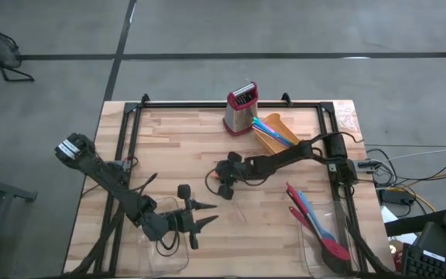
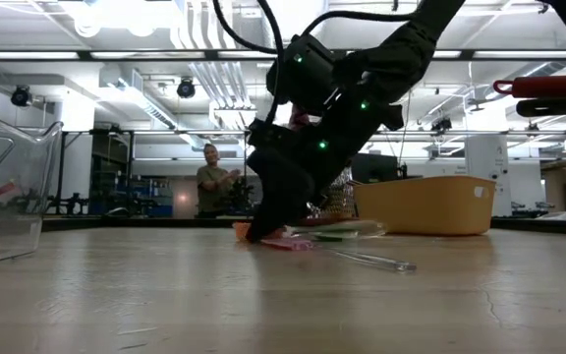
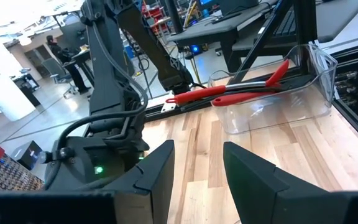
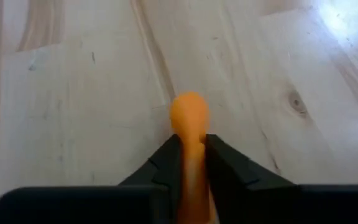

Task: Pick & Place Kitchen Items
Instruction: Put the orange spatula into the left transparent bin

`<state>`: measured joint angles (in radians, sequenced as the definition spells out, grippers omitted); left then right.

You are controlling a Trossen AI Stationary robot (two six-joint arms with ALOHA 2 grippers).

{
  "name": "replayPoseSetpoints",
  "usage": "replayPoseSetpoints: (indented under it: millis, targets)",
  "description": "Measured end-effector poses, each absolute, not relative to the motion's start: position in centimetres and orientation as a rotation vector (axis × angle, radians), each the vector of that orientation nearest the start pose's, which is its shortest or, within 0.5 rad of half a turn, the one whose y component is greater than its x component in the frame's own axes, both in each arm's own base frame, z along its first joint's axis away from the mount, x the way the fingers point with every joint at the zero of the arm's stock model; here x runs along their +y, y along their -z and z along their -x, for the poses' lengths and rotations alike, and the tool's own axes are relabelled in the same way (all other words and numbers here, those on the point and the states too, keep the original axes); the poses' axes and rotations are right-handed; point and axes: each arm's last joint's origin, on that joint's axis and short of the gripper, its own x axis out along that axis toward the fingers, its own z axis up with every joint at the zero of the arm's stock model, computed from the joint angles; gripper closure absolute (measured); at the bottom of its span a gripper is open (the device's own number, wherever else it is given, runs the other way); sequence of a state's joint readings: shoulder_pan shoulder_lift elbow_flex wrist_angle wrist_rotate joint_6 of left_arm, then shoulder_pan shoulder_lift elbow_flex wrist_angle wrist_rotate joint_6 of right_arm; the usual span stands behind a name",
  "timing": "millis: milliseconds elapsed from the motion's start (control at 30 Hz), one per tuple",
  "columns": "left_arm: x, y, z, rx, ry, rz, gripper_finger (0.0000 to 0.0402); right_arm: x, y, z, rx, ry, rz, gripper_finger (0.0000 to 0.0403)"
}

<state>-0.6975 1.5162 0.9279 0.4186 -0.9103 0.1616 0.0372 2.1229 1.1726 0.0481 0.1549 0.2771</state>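
Observation:
My right gripper (image 1: 221,183) reaches to the table's middle and is shut on a small orange piece (image 4: 189,118) with a rounded end. It shows at table height in the low view, by pink and green pieces (image 2: 314,236). My left gripper (image 1: 206,215) hangs open over the near left, above a clear tray (image 1: 165,249); nothing is between its fingers (image 3: 157,177). Red and blue spatulas (image 1: 316,221) lie in a clear tray (image 1: 304,248) at the near right. My right gripper pinches the orange piece's narrow stem (image 4: 191,155) between its two fingers (image 4: 166,165). The rounded end (image 4: 189,111) sticks out past the fingertips. The fingers slant down from the table's right side and lie along the piece. The piece rests on the wood.
A red grater-like stand (image 1: 241,108) and a yellow tub (image 1: 279,133) with coloured sticks are at the far middle. A thin clear stick (image 2: 371,260) lies on the wood near my right gripper. Black frame rails (image 1: 134,147) run along the table's sides. A person (image 2: 211,177) stands beyond the table.

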Motion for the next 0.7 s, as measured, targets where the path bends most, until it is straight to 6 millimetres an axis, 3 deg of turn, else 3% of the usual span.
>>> replayPoseSetpoints:
  millis: [100,333,500,700]
  targets:
    - [-19.3,-26.7,-26.5,0.135,-0.203,-0.283,0.0257,1.2,-9.1,-40.9,0.872,0.217,-0.174,0.0375]
    - [-19.2,-26.5,-26.5,0.148,-0.200,-0.298,0.0257,1.8,-11.1,-40.2,0.888,0.191,-0.156,0.0375]
    - [-19.0,-26.1,-26.2,0.204,-0.196,-0.348,0.0257,3.7,-13.5,-39.0,0.927,0.137,-0.132,0.0375]
    - [-18.9,-25.7,-26.0,0.247,-0.194,-0.380,0.0257,7.0,-17.8,-37.7,0.833,0.032,-0.070,0.0375]
